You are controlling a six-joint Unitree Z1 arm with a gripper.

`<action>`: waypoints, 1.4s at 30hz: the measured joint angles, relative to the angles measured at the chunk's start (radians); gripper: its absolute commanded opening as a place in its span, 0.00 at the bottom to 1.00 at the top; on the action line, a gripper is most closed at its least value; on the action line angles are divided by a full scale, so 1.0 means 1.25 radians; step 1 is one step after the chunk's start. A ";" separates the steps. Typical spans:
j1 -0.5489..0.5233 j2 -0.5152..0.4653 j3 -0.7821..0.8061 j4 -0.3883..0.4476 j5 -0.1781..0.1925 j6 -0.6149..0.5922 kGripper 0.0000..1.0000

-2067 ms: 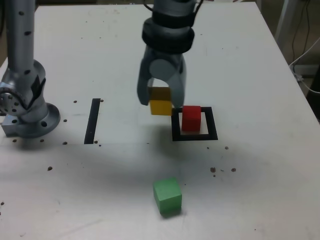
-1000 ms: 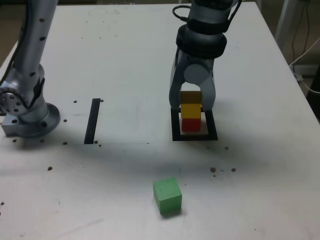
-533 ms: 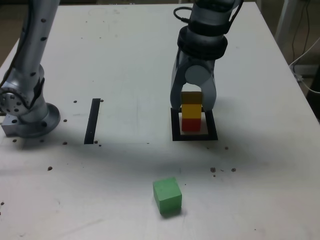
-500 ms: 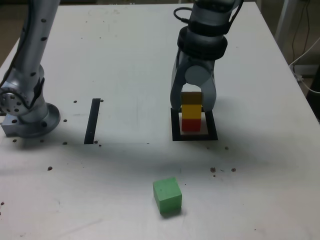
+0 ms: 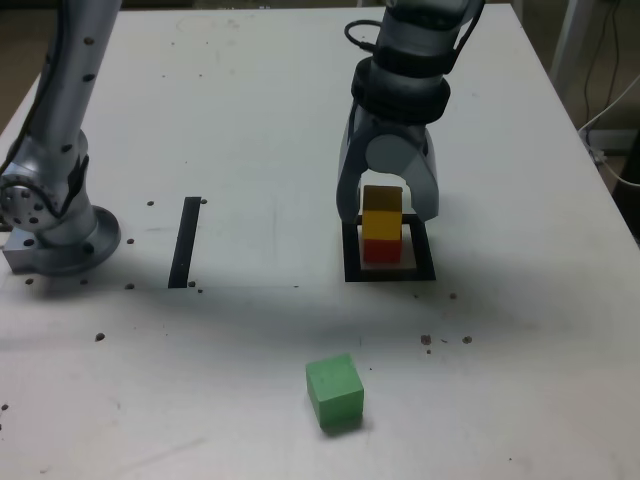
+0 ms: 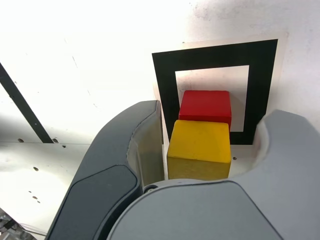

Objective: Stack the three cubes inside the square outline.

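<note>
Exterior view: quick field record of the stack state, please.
yellow cube: on top of the red cube
red cube: inside the square outline
green cube: alone on the table, outside the outline, nearer the camera
gripper: jaws open, straddling the yellow cube, gaps at both sides in the wrist view
stack: two of three

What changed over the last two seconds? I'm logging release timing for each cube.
The hand carried the yellow cube toward the exterior view's right, set it on the red cube inside the square outline, then opened its jaws, letting go. The red cube, the green cube and the black strip stayed put.
</note>
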 measured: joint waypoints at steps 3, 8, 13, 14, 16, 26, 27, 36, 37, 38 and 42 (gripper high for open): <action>0.000 -0.025 -0.001 0.000 0.021 0.000 1.00; -0.017 -0.095 -0.002 0.006 0.067 0.000 1.00; -0.055 -0.116 0.010 0.008 0.073 0.015 1.00; -0.066 -0.120 0.016 0.008 0.069 0.018 1.00; -0.094 -0.130 0.032 0.008 0.058 0.022 1.00; -0.256 -0.210 0.103 0.015 0.049 -0.105 1.00; -0.266 -0.210 0.105 0.016 0.049 -0.129 1.00; -0.369 -0.163 0.114 -0.036 0.014 -0.365 1.00; -0.376 -0.155 0.114 -0.043 0.008 -0.391 1.00; -0.382 -0.148 0.114 -0.047 0.001 -0.413 1.00; -0.400 -0.116 0.113 -0.049 -0.027 -0.455 0.99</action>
